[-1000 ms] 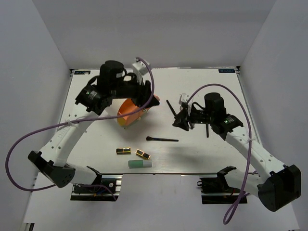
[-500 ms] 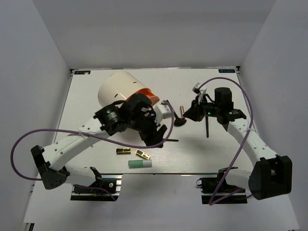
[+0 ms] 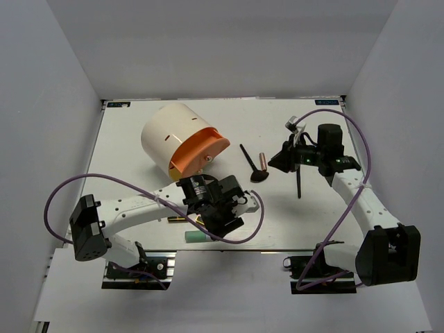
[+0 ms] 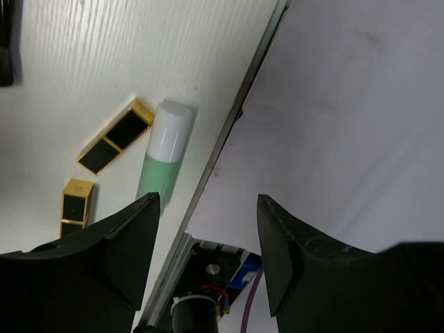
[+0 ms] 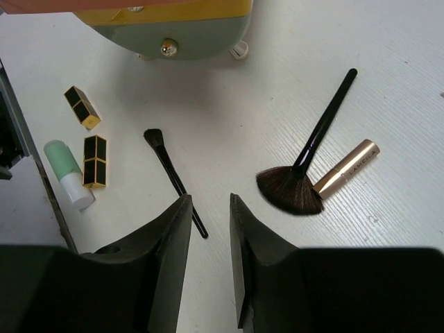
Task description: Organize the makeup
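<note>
The white table (image 3: 125, 149) carries the big cream cylinder (image 3: 166, 132) on its side at the back left, its orange face turned toward the near right. A second ago the left arm covered it; it now lies free, where it lay half a second ago.

The left arm (image 3: 139, 205) has swung from the back to the near edge. The left gripper (image 4: 207, 202) hangs there with its jaws well apart and nothing between them. The right arm (image 3: 361, 198) has drawn back toward the far right. The right gripper (image 5: 210, 205) stands narrowly parted and empty, above the middle of the table.

The fan brush (image 5: 305, 166) lies mid-table. The slim brush (image 5: 173, 182) lies to its left in the right wrist view and is hidden under the left arm from above. Another black brush (image 3: 299, 184) lies beneath the right arm.

The mint-green tube (image 4: 163, 158) lies along the near edge. The rose-gold lipstick (image 5: 347, 166) touches the fan's bristles; a second ago the gripper hid that spot. The two gold-and-black cases (image 4: 114, 135) lie just beside the tube — unmoved.
</note>
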### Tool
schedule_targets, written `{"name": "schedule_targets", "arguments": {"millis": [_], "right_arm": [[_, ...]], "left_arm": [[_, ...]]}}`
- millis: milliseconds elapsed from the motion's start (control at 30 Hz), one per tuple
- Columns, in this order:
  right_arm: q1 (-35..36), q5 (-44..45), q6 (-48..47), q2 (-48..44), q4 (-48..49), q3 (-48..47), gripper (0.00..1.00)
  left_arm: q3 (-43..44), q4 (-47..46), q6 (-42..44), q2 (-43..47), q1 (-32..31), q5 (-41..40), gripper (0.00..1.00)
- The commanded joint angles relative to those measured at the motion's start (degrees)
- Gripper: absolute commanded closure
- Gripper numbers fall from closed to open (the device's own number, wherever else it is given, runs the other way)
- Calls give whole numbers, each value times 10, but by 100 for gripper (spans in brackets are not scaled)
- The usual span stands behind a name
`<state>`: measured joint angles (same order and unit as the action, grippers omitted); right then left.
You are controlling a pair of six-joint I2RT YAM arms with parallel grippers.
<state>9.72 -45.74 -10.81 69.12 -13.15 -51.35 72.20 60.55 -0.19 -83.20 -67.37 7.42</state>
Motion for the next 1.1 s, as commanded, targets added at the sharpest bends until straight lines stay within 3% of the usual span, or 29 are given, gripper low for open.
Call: {"name": "schedule_targets", "arguments": {"millis": [0, 633, 1067], "right_arm": [[-7, -24, 5, 3, 19, -10, 65], [-31, -39, 21, -28, 30, 25, 62], [-44, -46, 36, -38, 36, 31, 62]], "left_arm": [[-18, 12, -15, 5, -7, -53, 32], [-50, -11, -38, -117, -18, -128, 31], [-87, -47, -25, -146, -13, -113, 37]]}}
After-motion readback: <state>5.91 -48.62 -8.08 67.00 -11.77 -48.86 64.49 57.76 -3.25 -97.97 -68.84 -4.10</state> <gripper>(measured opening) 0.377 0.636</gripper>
